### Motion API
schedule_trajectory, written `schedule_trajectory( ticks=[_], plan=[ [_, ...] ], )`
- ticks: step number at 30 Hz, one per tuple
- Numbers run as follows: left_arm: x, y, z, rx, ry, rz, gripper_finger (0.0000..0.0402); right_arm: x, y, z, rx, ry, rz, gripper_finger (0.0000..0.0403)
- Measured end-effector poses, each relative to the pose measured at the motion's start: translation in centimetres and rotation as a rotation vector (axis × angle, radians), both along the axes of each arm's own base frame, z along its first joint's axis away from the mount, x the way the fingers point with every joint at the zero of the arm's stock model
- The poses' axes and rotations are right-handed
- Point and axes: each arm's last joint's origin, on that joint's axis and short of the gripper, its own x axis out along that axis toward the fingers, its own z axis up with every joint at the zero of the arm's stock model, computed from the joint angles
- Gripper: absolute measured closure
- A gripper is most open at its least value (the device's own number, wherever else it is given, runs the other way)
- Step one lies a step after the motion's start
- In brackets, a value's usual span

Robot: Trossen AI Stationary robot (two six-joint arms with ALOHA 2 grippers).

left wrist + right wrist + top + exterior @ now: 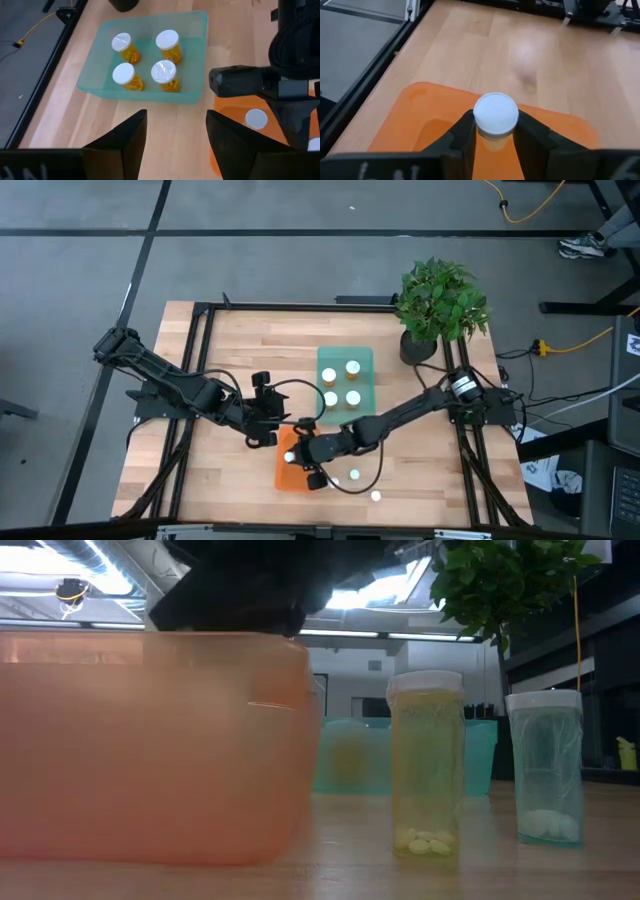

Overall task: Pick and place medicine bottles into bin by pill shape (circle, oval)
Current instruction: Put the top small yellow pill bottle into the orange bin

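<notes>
So a lot of the orange bin (284, 473) is covered up from above, since the right gripper (305, 452) hangs right over it, and all you get is the bin's near edge plus a white cap (290, 457) poking out next to the arm. The right wrist view clears that up: the right gripper (494, 131) has its fingers clamped on a bottle (495, 116), one finger on each side just under the white cap, held above the orange bin (415, 110). Can't make out what pills are in that one, the cap hides the body. From the left wrist view another white cap (256, 119) sits down in the orange bin, half behind the right arm. The low view is mostly blocked by the orange bin's wall (150, 750), and the dark arm above it is cut off at the top. The green bin (345, 362) holds four bottles (166, 41) standing upright in a two by two cluster, caps on, orange bodies showing. The left gripper (172, 132) hovers over bare table just beside the green bin (195, 95) with its fingers spread apart, nothing between them. Three more bottles (354, 476) stand loose on the table near the front edge, beside the orange bin; of the two in the low view the closer one (427, 765) has ovalish pills at the bottom, and the other one (545, 765) has whitish pills I can't really tell the shape of.
</notes>
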Motion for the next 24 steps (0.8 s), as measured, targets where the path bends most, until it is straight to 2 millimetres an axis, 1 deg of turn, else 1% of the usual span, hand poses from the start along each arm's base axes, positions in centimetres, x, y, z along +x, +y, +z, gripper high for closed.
schedule_trajectory(
  ticks=[9,18,24],
  plan=[
    [0.0,0.0,0.0,0.009,0.004,-0.008,0.0206,0.3,0.2,-1.7,0.04,0.043,-0.007,0.0292],
    [0.0,0.0,0.0,0.009,0.003,-0.008,0.0206,0.3,0.1,-1.8,0.057,0.041,-0.014,0.0292],
    [0.0,0.0,0.0,0.008,0.004,-0.008,0.0206,0.5,-0.5,-1.9,0.095,0.062,-0.056,0.0292]
  ],
)
